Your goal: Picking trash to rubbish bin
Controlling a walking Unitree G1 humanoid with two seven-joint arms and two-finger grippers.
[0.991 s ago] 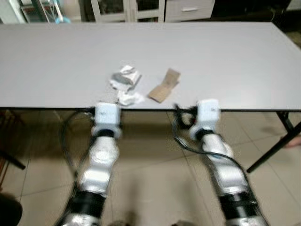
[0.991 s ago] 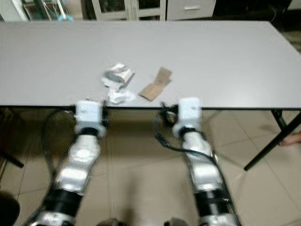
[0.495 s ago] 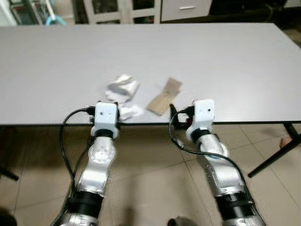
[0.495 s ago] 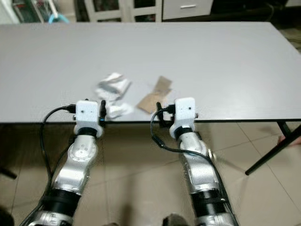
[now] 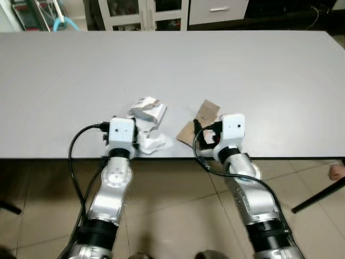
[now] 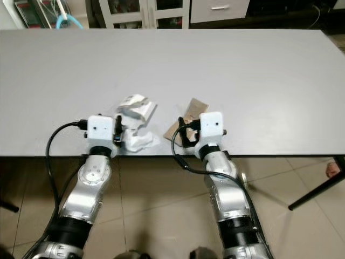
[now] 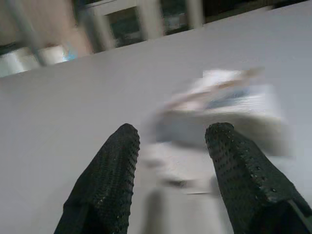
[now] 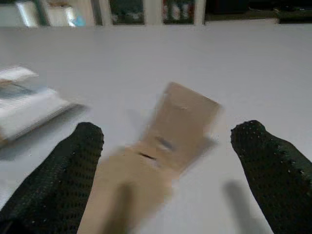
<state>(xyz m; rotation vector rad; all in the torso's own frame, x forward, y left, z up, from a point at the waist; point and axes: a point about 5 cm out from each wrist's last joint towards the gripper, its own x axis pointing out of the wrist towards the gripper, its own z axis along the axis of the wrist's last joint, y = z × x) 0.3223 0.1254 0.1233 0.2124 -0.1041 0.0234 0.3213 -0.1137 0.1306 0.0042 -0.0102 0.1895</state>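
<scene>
Crumpled white paper (image 5: 146,110) lies near the front edge of the grey table (image 5: 259,75), with a smaller white scrap (image 5: 152,143) just in front of it. A folded brown cardboard piece (image 5: 204,115) lies to their right. My left gripper (image 7: 174,129) is open, low over the table, and the white paper (image 7: 219,105) sits blurred just beyond its fingertips. My right gripper (image 8: 170,127) is open wide, with the brown cardboard (image 8: 165,141) between and ahead of its fingers. In the eye views the white wrist blocks (image 5: 123,131) (image 5: 232,127) partly hide the fingers.
White cabinets (image 5: 145,13) stand behind the table's far edge. A black table leg (image 5: 321,197) slants over the tiled floor at the right, with something pinkish (image 5: 337,171) beside it. The table is bare beyond the trash.
The view has moved closer to the table. Both wrists have come forward to sit over the front edge, close to the trash.
</scene>
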